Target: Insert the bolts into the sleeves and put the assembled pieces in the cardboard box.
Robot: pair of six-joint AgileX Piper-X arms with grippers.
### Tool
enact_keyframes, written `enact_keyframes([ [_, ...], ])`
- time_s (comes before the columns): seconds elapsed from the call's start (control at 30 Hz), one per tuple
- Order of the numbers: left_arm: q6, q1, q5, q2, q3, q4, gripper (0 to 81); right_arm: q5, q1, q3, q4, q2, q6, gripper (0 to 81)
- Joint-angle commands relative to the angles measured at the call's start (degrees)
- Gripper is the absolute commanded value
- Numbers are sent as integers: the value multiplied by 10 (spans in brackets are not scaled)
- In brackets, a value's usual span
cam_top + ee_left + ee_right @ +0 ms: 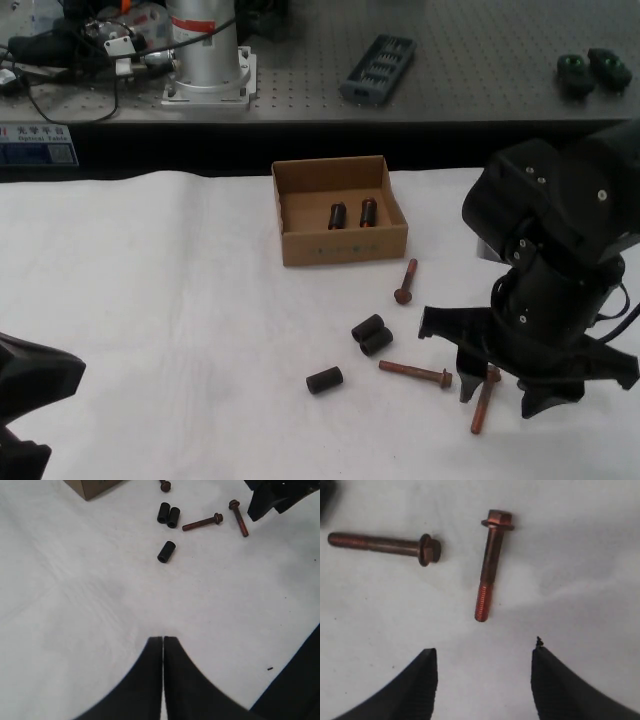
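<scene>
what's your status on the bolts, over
Right claw open over a loose bolt. Left claw shut, empty, back from the parts. Two assembled pieces in cardboard box, three sleeves loose. Second bolt close beside it.

Loose bolts (415, 374), sleeves (371, 334) near box (345, 246)

You worked over wrinkled white cloth (150, 300). Behind it you had grey perforated metal tabletop (480, 50), bearing silver metal post (203, 40), tangled black cables (50, 47), dark ribbed tray (378, 67), two dark green knobs (593, 70). Blue-and-white label (38, 143) sat on its front edge.
</scene>
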State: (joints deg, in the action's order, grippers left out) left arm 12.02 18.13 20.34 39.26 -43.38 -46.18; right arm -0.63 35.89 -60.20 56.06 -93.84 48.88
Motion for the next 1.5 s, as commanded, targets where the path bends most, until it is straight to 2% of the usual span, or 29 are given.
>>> enact_keyframes([
  [0.0,4,-1,-6,-4,-1,0,7,1,2,5,-27,8,27,419],
  [0.37,4,-1,-6,-4,-1,0,7,81,0,23,-88,6,30,419],
  [1.1,4,-1,-6,-4,-1,0,7,82,-1,22,-156,-87,25,417],
  [1.3,4,-1,-6,-4,-1,0,7,82,-4,22,-151,-97,25,314],
  [1.47,4,-1,-6,-4,-1,0,7,82,-4,22,-151,-97,25,304],
])
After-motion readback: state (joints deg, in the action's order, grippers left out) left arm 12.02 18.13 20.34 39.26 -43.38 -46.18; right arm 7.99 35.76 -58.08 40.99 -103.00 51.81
